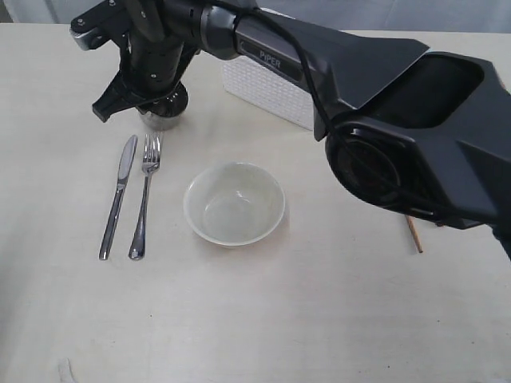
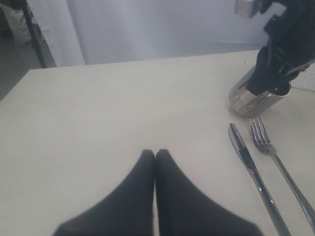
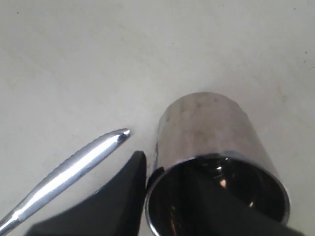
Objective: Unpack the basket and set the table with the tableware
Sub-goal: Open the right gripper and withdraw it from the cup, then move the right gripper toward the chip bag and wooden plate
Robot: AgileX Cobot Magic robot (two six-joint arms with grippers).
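Note:
A steel mug leans to one side on the table at the back left. My right gripper straddles its rim from above, one finger inside and one outside. A thin gap shows beside the outer finger, so the jaws are open. The knife and fork lie side by side just in front of the mug, with the off-white bowl to their right. The white basket sits behind, mostly hidden by the right arm. My left gripper is shut and empty above bare table.
The right arm's big black body covers the right side of the exterior view. A wooden chopstick end pokes out from under it. A pale curtain hangs behind the table's far edge.

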